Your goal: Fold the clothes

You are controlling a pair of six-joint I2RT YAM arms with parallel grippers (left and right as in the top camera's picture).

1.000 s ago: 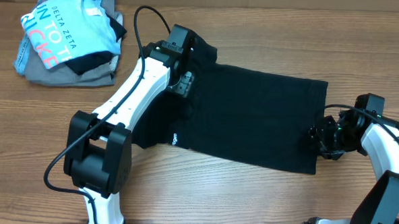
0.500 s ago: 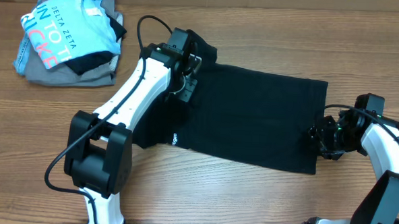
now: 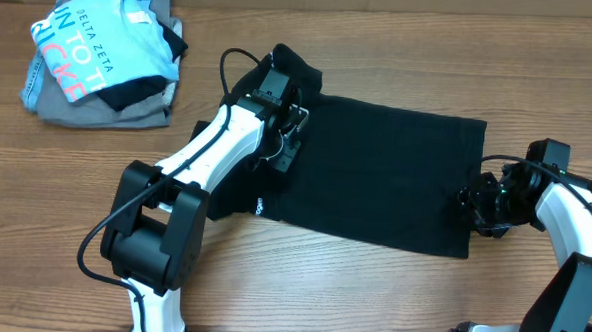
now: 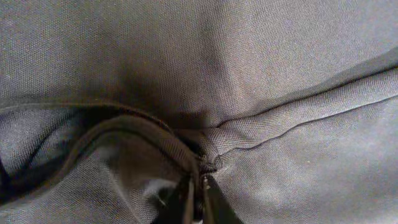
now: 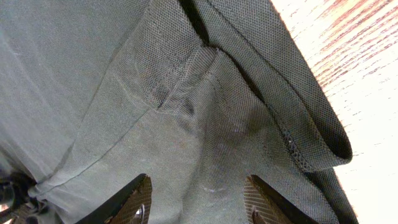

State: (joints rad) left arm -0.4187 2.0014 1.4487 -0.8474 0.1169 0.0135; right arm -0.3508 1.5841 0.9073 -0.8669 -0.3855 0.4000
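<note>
**Fig. Fold the clothes: hold taken at the left end, fold not yet made**

Read left to right. The left gripper [image 4: 200,180] is pressed together on a puckered ridge of the black T-shirt [image 3: 385,180], near its left end. The shirt lies spread across the middle of the table [image 3: 370,299]. At the shirt's right edge, the right gripper [image 5: 198,182] shows its fingers apart with cloth between them; whether it grips cannot be told. The step in hand appears to be taking hold for a fold. The next move calls for opening the left gripper and letting go of the cloth.
</note>
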